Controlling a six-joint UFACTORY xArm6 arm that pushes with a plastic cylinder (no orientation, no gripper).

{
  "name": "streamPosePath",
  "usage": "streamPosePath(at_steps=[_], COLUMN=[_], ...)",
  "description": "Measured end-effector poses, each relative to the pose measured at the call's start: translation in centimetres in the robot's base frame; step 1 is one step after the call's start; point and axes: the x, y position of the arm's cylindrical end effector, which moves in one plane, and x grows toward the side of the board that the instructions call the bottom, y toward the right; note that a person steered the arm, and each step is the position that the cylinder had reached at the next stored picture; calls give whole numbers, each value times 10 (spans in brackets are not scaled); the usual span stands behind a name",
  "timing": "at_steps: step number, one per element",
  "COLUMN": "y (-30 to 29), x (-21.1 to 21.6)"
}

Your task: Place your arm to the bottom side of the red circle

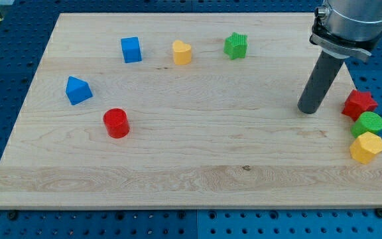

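My tip (307, 111) rests on the wooden desk (197, 166) at the right side, just left of a red star (359, 103), a green cylinder (368, 123) and a yellow hexagon (367, 147) stacked along the right edge; the tool is a plain rod, nothing spread or pinched. Red circle (117, 123) sits well apart at the near left, with a blue triangle (78, 90) up-left of it. Far row: blue cube (131, 50), yellow heart-like block (182, 52), green star (235, 46).

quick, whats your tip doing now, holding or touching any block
My tip: no pincer, holds nothing, touches no block; it stands left of the red star-shaped block, far right of the red circle block.
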Motion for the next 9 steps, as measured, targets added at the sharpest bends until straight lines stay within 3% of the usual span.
streamPosePath(at_steps=[2,5,9], y=[-50,-153,-211], x=[25,104,115])
